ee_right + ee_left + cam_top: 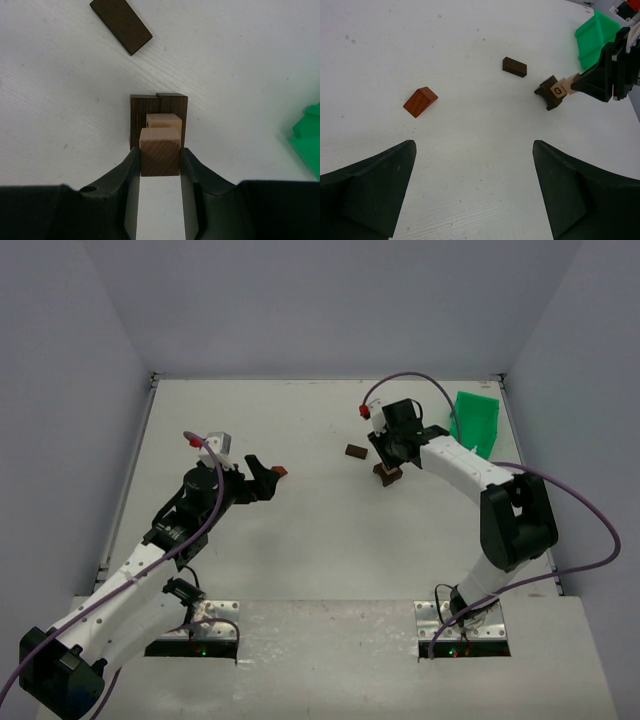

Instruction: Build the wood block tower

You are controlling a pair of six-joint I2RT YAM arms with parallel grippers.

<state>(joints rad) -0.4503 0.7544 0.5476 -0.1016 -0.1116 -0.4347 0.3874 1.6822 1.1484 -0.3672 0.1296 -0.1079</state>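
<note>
Over dark brown blocks point(144, 114), two tan cubes point(160, 152)

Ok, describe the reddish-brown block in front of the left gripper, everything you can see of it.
The reddish-brown block is a small piece of glossy wood with fine grain lines. It looks wedge-shaped, one broad face sloping down to the white table it lies on. It sits alone and nothing touches it. It is just ahead of the open left gripper, nearer one finger than the other. The dark brown block lies well apart from it.
</note>
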